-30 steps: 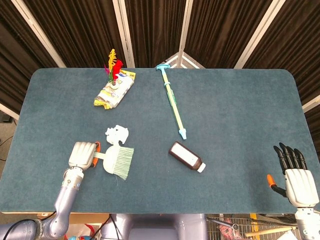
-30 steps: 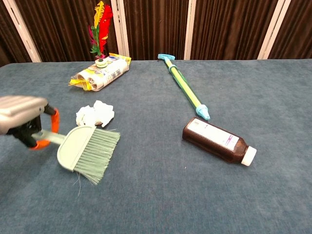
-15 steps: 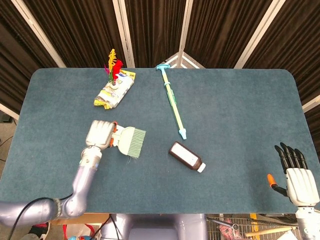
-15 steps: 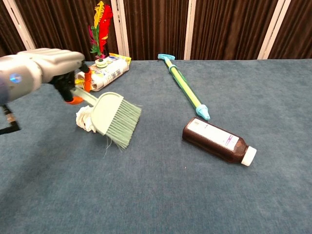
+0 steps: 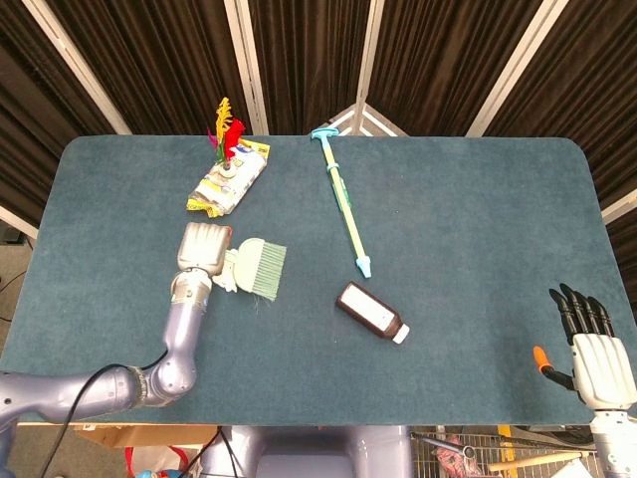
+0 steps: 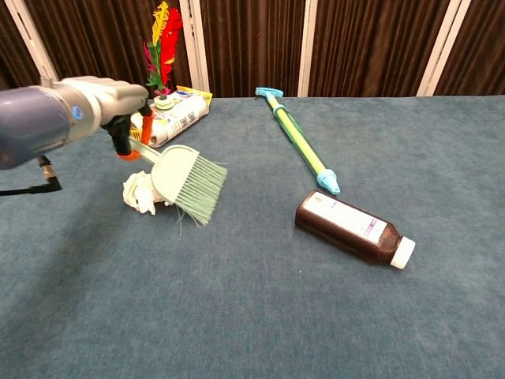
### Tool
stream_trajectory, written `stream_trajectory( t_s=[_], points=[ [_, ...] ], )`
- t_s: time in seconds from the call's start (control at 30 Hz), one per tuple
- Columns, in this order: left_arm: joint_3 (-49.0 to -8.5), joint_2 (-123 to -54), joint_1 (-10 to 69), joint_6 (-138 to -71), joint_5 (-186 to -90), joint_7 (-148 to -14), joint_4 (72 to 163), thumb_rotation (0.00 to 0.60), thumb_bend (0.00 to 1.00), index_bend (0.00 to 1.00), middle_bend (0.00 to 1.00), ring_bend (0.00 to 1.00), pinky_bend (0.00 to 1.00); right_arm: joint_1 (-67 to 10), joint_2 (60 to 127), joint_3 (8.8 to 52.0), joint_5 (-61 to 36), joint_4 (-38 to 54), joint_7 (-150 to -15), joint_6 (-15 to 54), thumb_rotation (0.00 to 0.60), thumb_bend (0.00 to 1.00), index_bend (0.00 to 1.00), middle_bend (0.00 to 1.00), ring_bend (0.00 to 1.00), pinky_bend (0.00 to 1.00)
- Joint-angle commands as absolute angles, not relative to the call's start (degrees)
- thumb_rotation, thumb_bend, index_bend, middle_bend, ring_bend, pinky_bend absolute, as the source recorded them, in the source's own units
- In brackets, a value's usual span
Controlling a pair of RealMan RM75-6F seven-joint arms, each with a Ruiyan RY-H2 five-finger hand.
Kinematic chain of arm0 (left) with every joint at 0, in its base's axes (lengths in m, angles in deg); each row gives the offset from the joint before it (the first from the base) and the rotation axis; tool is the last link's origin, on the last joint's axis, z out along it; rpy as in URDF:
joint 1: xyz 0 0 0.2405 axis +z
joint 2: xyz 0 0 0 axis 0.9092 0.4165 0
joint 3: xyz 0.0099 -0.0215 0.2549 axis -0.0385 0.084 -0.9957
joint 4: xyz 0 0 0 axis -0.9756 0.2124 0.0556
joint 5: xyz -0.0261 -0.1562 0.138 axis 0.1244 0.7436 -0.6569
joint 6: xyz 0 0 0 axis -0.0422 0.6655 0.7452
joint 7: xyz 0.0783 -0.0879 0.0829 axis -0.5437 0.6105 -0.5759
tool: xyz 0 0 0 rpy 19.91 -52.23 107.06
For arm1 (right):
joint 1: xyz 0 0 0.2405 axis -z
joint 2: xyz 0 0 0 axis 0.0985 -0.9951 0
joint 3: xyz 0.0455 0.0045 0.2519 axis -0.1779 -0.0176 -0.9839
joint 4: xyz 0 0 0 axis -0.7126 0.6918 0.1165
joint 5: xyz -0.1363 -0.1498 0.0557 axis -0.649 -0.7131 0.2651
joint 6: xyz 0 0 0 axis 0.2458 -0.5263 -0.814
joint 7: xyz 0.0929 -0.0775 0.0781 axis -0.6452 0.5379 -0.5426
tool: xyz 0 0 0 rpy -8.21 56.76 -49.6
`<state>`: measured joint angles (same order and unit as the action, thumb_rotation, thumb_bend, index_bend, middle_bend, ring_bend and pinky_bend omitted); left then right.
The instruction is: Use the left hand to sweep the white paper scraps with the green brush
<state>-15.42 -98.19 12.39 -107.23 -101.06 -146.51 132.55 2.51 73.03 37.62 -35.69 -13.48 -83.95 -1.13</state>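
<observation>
My left hand [image 5: 203, 246] [image 6: 101, 96] grips the handle of the green brush [image 5: 259, 267] [image 6: 189, 182]. The brush head hangs over the table with its bristles pointing right and down. The white paper scraps [image 6: 140, 195] [image 5: 226, 280] lie just under and left of the brush head, partly hidden by it. My right hand [image 5: 590, 344] hovers over the table's near right corner, fingers spread and holding nothing; it does not show in the chest view.
A brown bottle [image 5: 371, 312] [image 6: 353, 229] lies on its side mid-table. A long green-and-blue stick [image 5: 341, 200] [image 6: 300, 143] lies behind it. A yellow packet with a feathered shuttlecock on it [image 5: 227, 175] [image 6: 166, 116] sits at the back left.
The left hand carried the brush from the near left up and away over the paper scraps, then went slightly further away. The right hand stayed put.
</observation>
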Motion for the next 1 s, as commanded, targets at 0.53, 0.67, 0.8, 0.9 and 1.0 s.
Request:
stream_trajectory(
  t_s=[0.53, 0.67, 0.8, 0.9, 1.0],
  points=[
    [-21.80, -71.22, 26.75, -108.14, -111.08, -129.42, 147.60, 0.600, 0.79, 0.81, 1.00, 1.00, 1.00, 2.58, 73.65, 37.71, -36.54, -13.66, -81.70, -1.91, 0.600, 0.38, 0.00, 0.00, 0.00, 0.00],
    [-19.33, -70.44, 26.25, -108.44, -117.11, -123.71, 150.56, 0.600, 0.79, 0.81, 1.00, 1.00, 1.00, 2.61, 73.85, 37.60, -36.42, -13.56, -81.25, -2.05, 0.600, 0.38, 0.00, 0.00, 0.00, 0.00],
    [-18.52, -73.17, 23.61, -108.74, -119.09, -123.72, 152.73, 0.600, 0.79, 0.81, 1.00, 1.00, 1.00, 2.72, 73.77, 37.60, -36.44, -13.49, -81.34, -2.25, 0.600, 0.38, 0.00, 0.00, 0.00, 0.00],
    [-18.62, -77.25, 21.18, -109.38, -118.33, -125.46, 152.25, 0.600, 0.79, 0.81, 1.00, 1.00, 1.00, 2.72, 73.72, 37.52, -36.23, -13.34, -81.52, -2.18, 0.600, 0.38, 0.00, 0.00, 0.00, 0.00],
    [-19.32, -82.09, 18.65, -110.07, -116.13, -128.31, 149.63, 0.600, 0.79, 0.81, 1.00, 1.00, 1.00, 2.81, 73.62, 37.47, -36.08, -13.32, -81.95, -2.26, 0.600, 0.38, 0.00, 0.00, 0.00, 0.00]
  ],
)
